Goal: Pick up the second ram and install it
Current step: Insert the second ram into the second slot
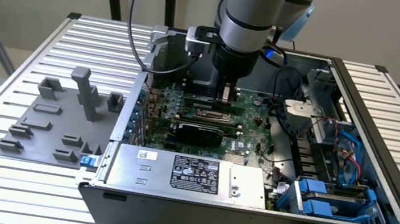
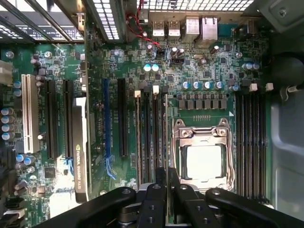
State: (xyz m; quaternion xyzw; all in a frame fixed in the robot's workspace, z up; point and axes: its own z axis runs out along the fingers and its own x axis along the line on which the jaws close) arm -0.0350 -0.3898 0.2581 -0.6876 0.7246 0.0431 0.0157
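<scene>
Here the gripper (image 1: pixel 225 90) hangs low inside the case (image 1: pixel 397 188), over the motherboard (image 1: pixel 250 109). In the wrist view its fingers (image 2: pixel 159 183) are drawn almost together, with only a thin dark strip between them. I take that strip to be the ram (image 2: pixel 166 175), held edge-on and pointing down at the board, though so little of it shows that I cannot be certain. It sits above the bank of black slots (image 2: pixel 151 137) just beside the socket (image 2: pixel 204 159), roughly in line with one of the slots nearest the socket. Whether its lower edge touches the slot is hidden by the fingers. The white latches (image 2: pixel 156 89) at the far end of those slots are visible.

As a judgement, the ram is light and stiff but thin. It will bend little and may crack or shed a chip if squeezed on its faces unevenly or pushed in crooked. The best hold is across the two flat faces near the top edge, about midway along, keeping clear of the contact edge. That seems to be the grip here. Its smooth faces could slip under a hard downward push.
</scene>
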